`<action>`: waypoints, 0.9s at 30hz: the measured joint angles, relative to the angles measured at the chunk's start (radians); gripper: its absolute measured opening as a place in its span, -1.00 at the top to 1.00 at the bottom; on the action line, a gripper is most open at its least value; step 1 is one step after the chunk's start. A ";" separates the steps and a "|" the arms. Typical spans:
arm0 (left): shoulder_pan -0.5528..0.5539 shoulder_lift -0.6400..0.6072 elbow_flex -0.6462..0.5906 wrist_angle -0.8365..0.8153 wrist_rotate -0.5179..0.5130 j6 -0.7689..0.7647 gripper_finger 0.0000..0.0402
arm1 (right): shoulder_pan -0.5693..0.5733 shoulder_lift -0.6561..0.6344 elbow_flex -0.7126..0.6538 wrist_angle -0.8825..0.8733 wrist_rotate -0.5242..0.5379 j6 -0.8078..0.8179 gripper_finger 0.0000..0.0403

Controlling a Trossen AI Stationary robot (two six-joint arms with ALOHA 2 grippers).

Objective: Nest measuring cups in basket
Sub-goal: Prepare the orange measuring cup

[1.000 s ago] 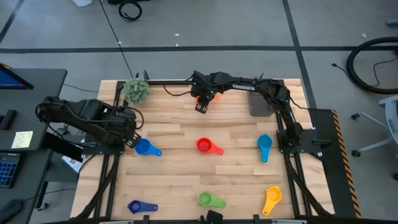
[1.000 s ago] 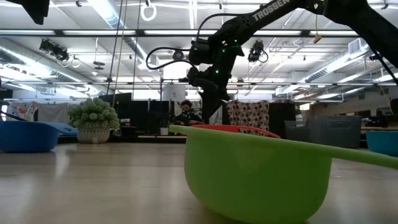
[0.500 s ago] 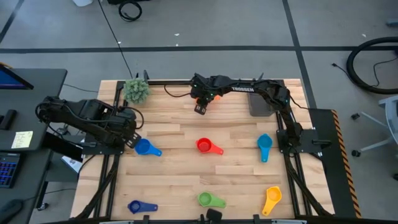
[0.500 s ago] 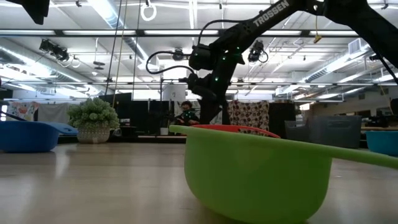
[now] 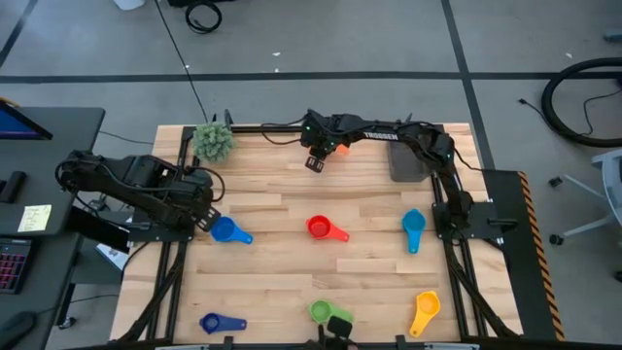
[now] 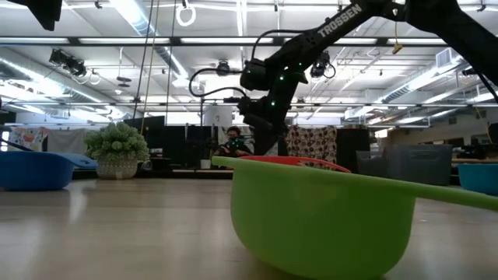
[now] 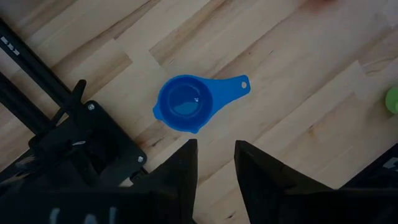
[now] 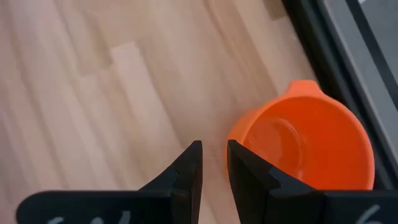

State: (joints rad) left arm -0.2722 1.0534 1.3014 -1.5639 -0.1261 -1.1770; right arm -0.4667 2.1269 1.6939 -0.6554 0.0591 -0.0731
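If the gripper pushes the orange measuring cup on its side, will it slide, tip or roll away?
The orange measuring cup looks like thin, stiff plastic, so it is probably light and would slide easily on the smooth wooden table. Its round bowl sits upright and looks fairly deep, so a high push might tip it. The right gripper is beside it.

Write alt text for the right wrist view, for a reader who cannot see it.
An orange measuring cup sits upright and empty on the light wooden table, right beside the right hand, whose two dark fingers stand slightly apart with nothing between them. Past the cup, the table's dark edge crosses one corner of the picture.
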 joint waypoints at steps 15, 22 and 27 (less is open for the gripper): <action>0.000 0.000 0.000 0.001 0.000 0.000 0.44 | -0.023 0.000 0.000 -0.006 -0.008 0.001 0.90; 0.000 0.000 0.000 0.001 0.000 0.000 0.44 | -0.020 0.000 0.000 -0.007 -0.019 -0.001 0.96; 0.000 0.000 0.000 0.001 0.000 0.001 0.44 | -0.016 0.000 0.000 -0.020 -0.086 -0.007 0.97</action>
State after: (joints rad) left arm -0.2726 1.0534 1.3014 -1.5631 -0.1261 -1.1759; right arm -0.4829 2.1269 1.6939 -0.6753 -0.0270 -0.0802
